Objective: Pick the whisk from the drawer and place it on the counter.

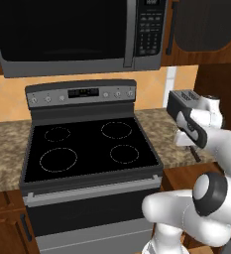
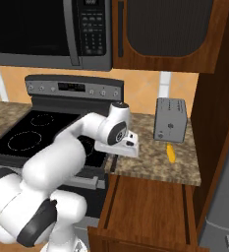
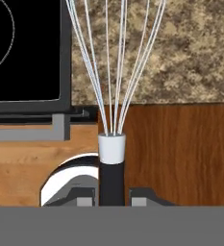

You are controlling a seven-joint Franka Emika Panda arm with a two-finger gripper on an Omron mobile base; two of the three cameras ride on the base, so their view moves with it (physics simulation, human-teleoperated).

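Above the open drawer (image 2: 145, 209), the arm bends forward with its wrist turned down over the counter (image 2: 155, 165) edge. At 6 o'clock in the hand view, the gripper (image 3: 112, 196) has its jaws narrowed onto the whisk (image 3: 112, 166) by its black handle, wires fanning toward 12. Toaster (image 2: 170, 119) and microwave (image 2: 47, 32) markings are too small to read.

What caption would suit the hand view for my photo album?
The fingers grip the whisk by its black handle, wire loops reaching over the granite counter.
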